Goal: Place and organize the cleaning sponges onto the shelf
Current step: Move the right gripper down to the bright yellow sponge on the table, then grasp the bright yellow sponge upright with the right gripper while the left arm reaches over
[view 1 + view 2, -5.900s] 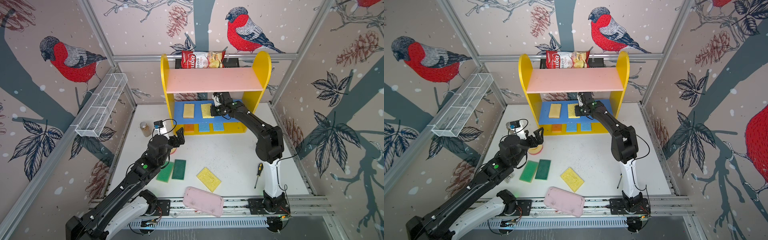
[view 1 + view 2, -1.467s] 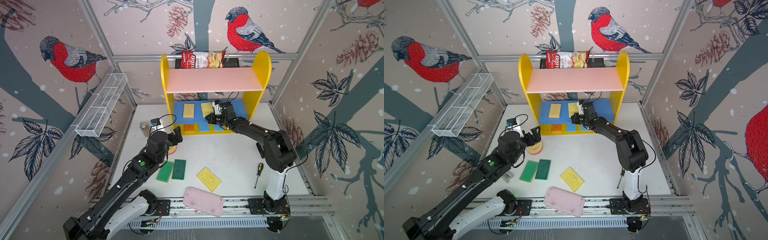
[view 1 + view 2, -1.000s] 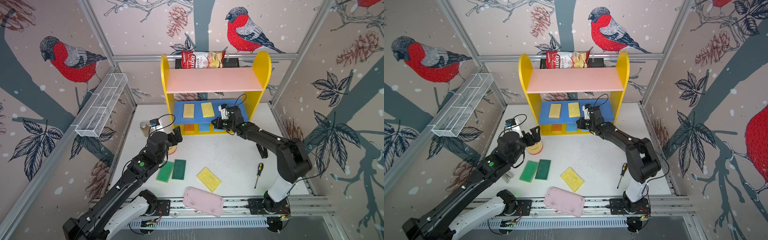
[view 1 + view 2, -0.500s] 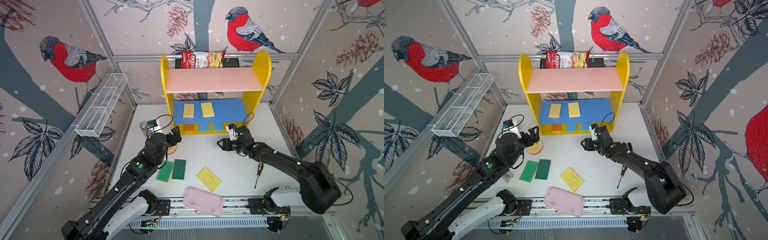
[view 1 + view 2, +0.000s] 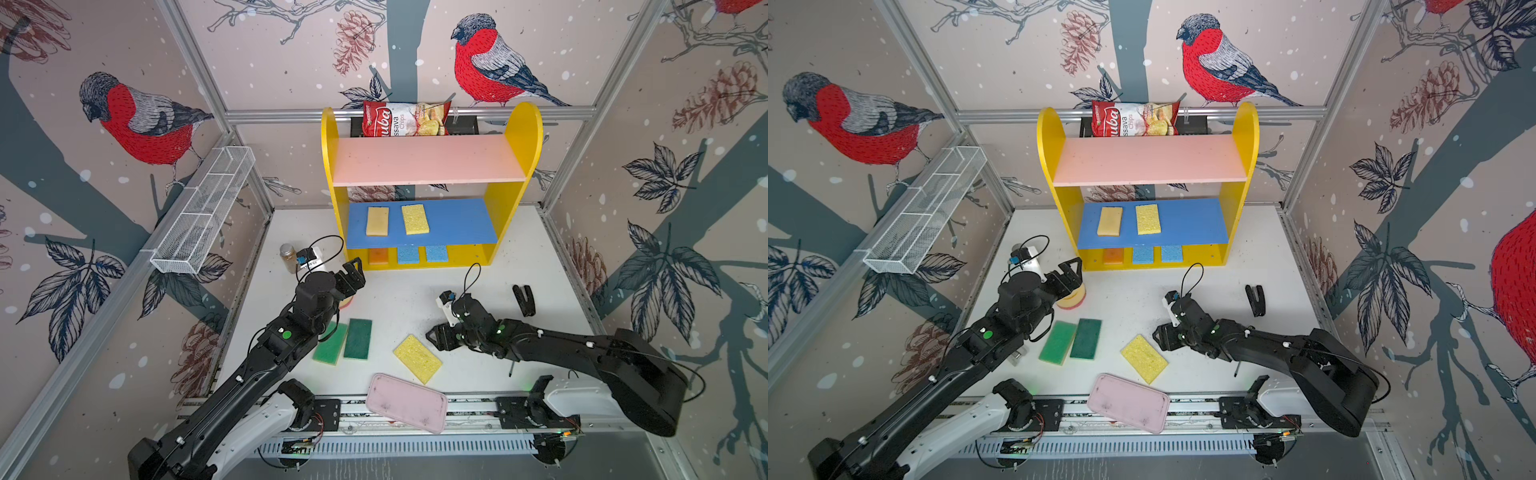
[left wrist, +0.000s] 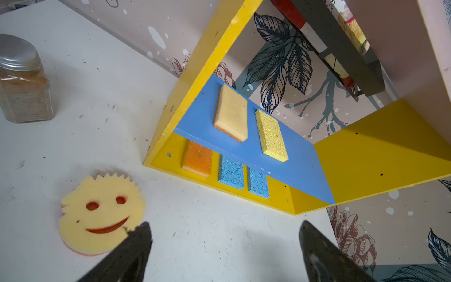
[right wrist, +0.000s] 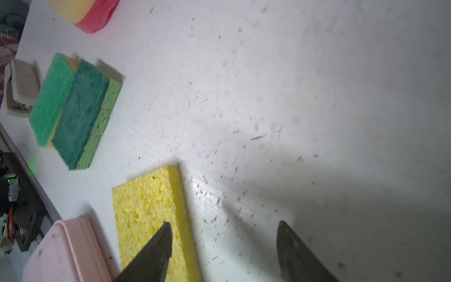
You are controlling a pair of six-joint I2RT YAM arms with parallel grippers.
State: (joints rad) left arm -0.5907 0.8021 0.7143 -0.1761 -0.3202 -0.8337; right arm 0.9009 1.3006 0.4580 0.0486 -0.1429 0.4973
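sponge [image 7: 146,207], yellow, lies just beside right gripper [image 7: 224,222], jaws apart.

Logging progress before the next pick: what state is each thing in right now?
left gripper: jaws open, empty.
right gripper: jaws open, empty.
smiley sponge: flat on table, face up, unheld.
loose yellow sponge: flat on table, unheld.
light green sponge: flat on table.
dark green sponge: flat on table, right beside the light green one.
shelf: upright, partly filled.
jar: upright, lid on.
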